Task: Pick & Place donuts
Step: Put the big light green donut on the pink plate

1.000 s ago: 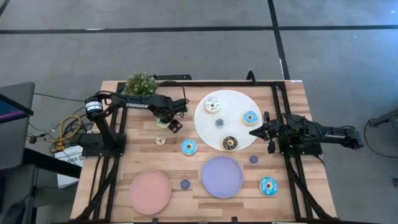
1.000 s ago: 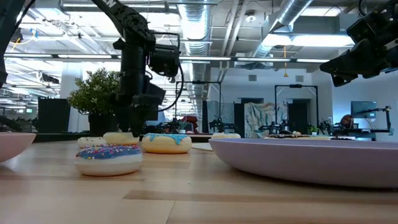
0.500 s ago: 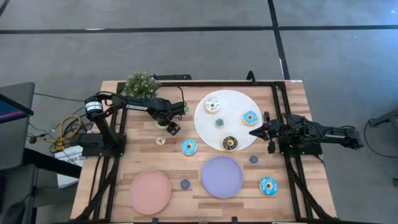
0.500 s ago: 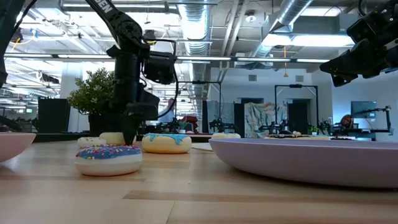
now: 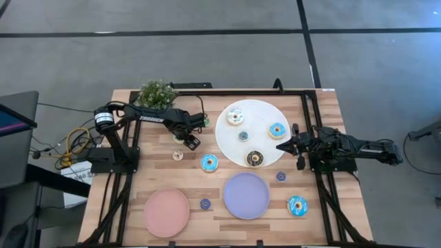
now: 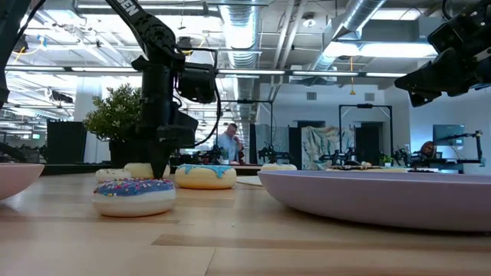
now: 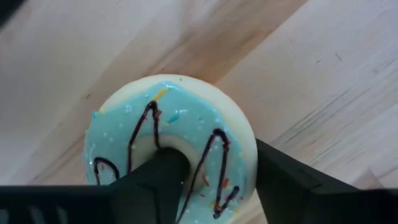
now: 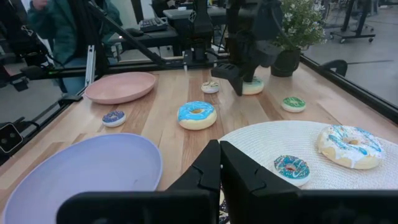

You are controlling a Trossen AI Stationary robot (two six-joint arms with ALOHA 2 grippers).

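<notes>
Donut [image 7: 171, 140] (glossy teal icing, chocolate squiggles) straddled by left fingers [image 7: 155, 180], one through its hole.

Left arm reaches in from 9 o'clock, wrist bent down, left gripper [image 5: 188, 140] low at the desk [image 5: 324, 103], one finger through a donut's [image 7: 171, 143] hole, one outside. Right arm extended from 3 o'clock, right gripper [image 5: 298, 146] raised, fingers closed together.

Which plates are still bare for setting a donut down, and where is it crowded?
The round pink plate and the round purple plate are both bare. The big white plate already carries four donuts, and the wood beside the small potted plant is crowded by the left gripper on a teal-iced donut.
</notes>
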